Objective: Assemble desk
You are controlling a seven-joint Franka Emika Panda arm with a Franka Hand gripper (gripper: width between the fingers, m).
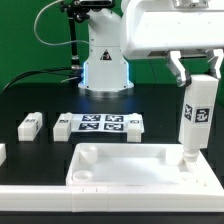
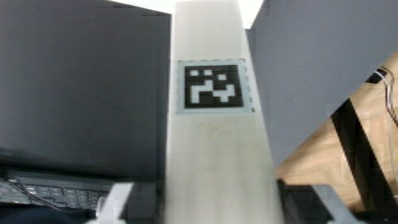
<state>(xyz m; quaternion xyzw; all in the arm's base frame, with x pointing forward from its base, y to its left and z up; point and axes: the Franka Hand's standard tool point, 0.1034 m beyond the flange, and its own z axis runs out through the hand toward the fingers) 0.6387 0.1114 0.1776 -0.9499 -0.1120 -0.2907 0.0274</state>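
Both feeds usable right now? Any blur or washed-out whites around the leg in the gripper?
Exterior view: sharp enough, but the leg, held by the gripper, and the tabletop wash out to flat white against the black table. Wrist view: the leg fills mid-frame, its tag slightly soft yet readable.

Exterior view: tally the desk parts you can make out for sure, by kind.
Tabletop: 1
Legs: 2, held leg in the claw, loose leg at the exterior view's left
Total: 3. Pieces beside the marker board unclear, not counted.
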